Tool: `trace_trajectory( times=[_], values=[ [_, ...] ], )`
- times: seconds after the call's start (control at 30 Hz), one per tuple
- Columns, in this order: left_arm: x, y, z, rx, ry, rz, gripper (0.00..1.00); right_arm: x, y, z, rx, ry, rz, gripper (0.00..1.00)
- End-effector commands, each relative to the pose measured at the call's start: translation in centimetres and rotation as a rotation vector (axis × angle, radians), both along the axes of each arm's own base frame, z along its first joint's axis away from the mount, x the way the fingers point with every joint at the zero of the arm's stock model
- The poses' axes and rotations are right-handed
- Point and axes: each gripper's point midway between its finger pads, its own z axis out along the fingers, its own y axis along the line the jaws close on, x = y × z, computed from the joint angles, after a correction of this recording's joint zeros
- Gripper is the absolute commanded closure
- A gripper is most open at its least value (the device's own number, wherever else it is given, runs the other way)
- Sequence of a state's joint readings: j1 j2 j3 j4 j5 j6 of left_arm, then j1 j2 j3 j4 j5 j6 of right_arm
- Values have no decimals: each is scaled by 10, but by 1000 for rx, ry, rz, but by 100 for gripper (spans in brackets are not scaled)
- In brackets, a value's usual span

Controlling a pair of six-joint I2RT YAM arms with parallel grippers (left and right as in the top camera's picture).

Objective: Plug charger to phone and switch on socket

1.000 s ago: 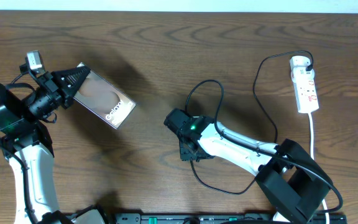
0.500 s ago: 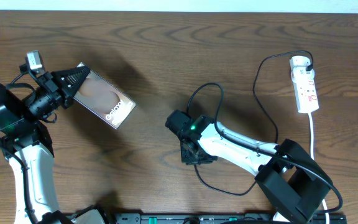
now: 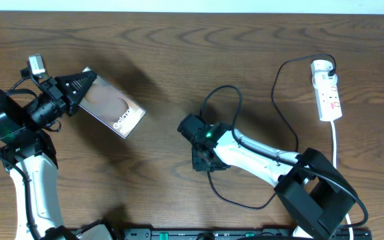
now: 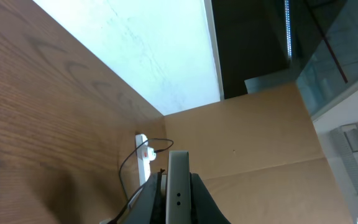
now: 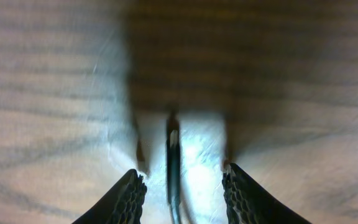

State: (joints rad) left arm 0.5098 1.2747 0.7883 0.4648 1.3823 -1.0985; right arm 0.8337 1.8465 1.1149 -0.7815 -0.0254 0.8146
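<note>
The phone point(image 3: 114, 109) hangs tilted above the table at the left, with my left gripper point(image 3: 83, 85) shut on its upper-left end. In the left wrist view the phone point(image 4: 178, 190) shows edge-on, pressed between both jaws. My right gripper point(image 3: 202, 160) points down at the table centre and is open. In the right wrist view the charger cable point(image 5: 173, 171) runs between the two fingers point(image 5: 129, 199) and touches neither, its plug tip point(image 5: 173, 134) lying on the wood. The black charger cable point(image 3: 280, 100) leads back to the white socket point(image 3: 327, 90) at the far right.
The charger cable loops on the wood around and behind my right arm point(image 3: 259, 160). The socket's white cord point(image 3: 336, 143) runs toward the front edge. A dark bar point(image 3: 245, 234) lies along the front edge. The socket point(image 4: 143, 163) also shows in the left wrist view.
My right gripper has stayed over the cable end, and its jaws narrowed, then widened a little. The left arm and the phone have not moved.
</note>
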Motion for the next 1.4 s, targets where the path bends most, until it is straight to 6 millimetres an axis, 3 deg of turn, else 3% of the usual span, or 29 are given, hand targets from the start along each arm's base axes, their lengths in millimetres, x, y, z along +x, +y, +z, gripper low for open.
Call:
trace_trajectory(
  times=[0.0, 0.23, 0.8, 1.03, 1.13, 1.37],
  values=[
    [-2, 0, 4, 8, -17, -14, 93, 6, -10, -5, -14, 6, -24, 59],
    [-2, 0, 4, 8, -17, -14, 93, 0, -7, -23, 19, 90, 10, 61],
    [-2, 0, 4, 8, -17, -14, 92, -23, -6, -22, -5, 158, 51, 64],
    [-2, 0, 4, 8, -17, -14, 92, -20, -5, -22, 0, 146, 45, 78],
    [-2, 0, 4, 8, -17, -14, 93, -18, -4, -22, 4, 137, 46, 89],
    [-2, 0, 4, 8, -18, -14, 92, -12, -1, -22, 21, 120, 41, 90]
  ],
)
